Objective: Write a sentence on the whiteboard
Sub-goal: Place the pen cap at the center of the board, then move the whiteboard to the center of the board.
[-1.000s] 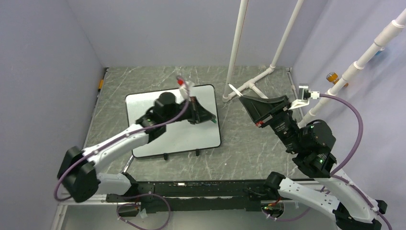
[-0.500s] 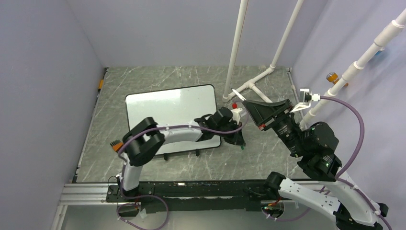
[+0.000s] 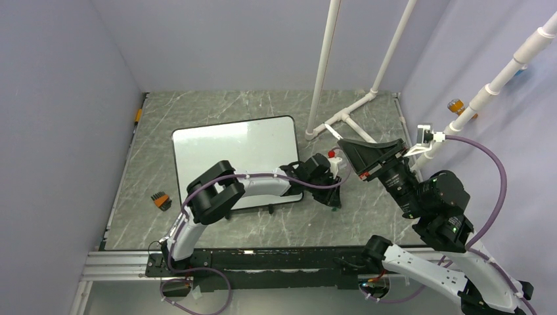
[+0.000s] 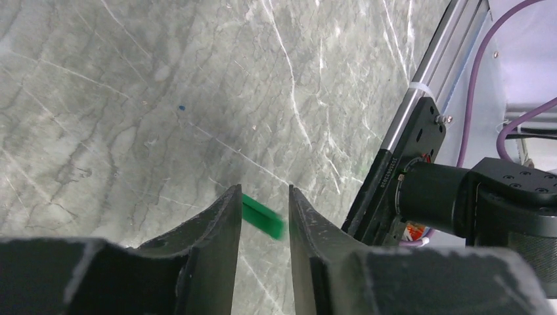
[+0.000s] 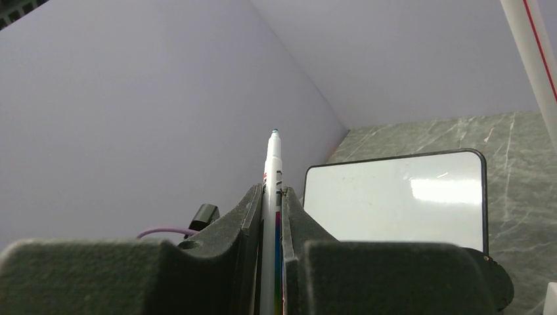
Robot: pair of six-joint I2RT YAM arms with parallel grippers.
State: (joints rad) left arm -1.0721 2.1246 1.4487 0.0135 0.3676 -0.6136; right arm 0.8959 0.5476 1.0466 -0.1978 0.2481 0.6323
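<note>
The whiteboard (image 3: 223,151) lies flat on the grey marble table, and its face (image 5: 394,210) shows plain white. The sentence is out of view. My left gripper (image 3: 334,199) hovers low over the table just right of the board's near right corner. Its jaws (image 4: 263,190) stand apart, and a small green cap (image 4: 263,218) shows blurred just beyond the tips, gripped by neither jaw. The cap (image 3: 336,205) is down by the table. My right gripper (image 3: 343,141) is raised to the right of the board, shut on a white marker (image 5: 272,164) whose bare tip points up.
A white pipe frame (image 3: 341,118) stands on the table behind and right of the board. A small orange and black object (image 3: 159,199) lies near the table's left edge. The black rail (image 3: 263,259) runs along the near edge. Walls enclose three sides.
My left arm swung from over the board to the table at its right, and its jaws have parted around the green cap. My right gripper drifted slightly right with the marker.
</note>
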